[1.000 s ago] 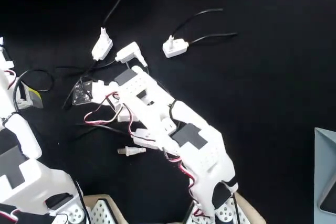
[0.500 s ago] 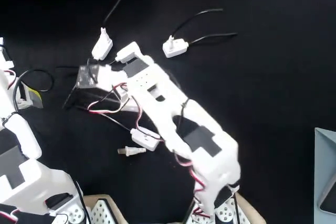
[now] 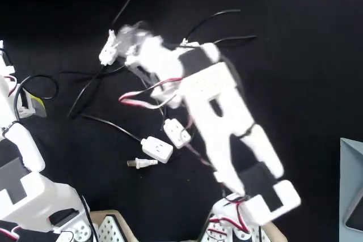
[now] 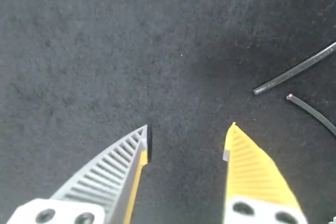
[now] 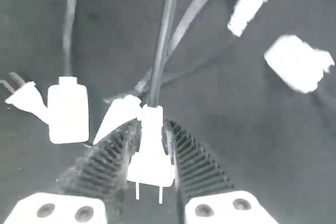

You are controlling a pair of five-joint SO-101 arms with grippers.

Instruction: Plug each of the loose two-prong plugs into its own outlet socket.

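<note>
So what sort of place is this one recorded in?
Most likely a lab or workshop bench for robot trials: a table under black cloth, two white arms at its near edge, and loose plugs and outlet sockets on cords.

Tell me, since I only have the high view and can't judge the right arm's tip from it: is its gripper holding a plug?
Observer: Yes. In the right wrist view the right gripper is shut on a white two-prong plug.
Operator: Which way do the prongs face?
Observer: Back toward the wrist. The plug's black cable runs away from the gripper.
Operator: And the left gripper?
Observer: The left gripper is open and holds nothing, over bare black cloth.
</note>
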